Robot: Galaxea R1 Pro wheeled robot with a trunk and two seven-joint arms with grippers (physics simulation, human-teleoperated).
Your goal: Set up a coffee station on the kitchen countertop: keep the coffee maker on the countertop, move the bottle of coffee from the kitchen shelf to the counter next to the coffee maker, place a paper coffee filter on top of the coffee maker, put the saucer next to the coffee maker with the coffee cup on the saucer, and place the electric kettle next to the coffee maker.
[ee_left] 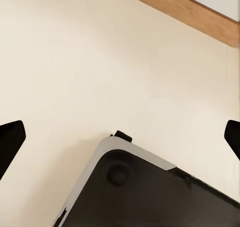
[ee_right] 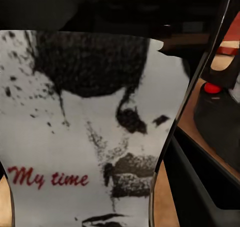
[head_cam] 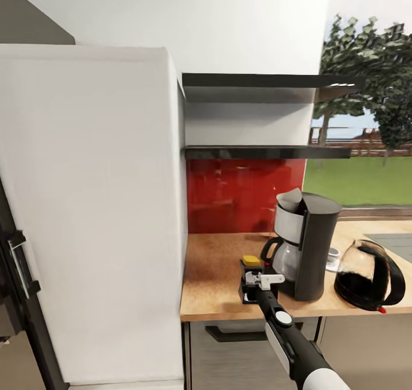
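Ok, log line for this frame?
right end effector: shut on bottle of coffee | on countertop beside coffee maker | filter on top | electric kettle placed

From the head we look forward and down over the countertop (head_cam: 220, 275) towards the coffee maker (head_cam: 309, 247). Our right wrist camera sits hard against the bottle of coffee (ee_right: 95, 132), both views sharing it (head_cam: 250, 261). Our left wrist camera faces a pale floor (ee_left: 75, 62).

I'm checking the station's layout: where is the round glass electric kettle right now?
In the head view, the squat clear-glass electric kettle stands on the speckled wood countertop, right of the tall dark grey coffee maker.
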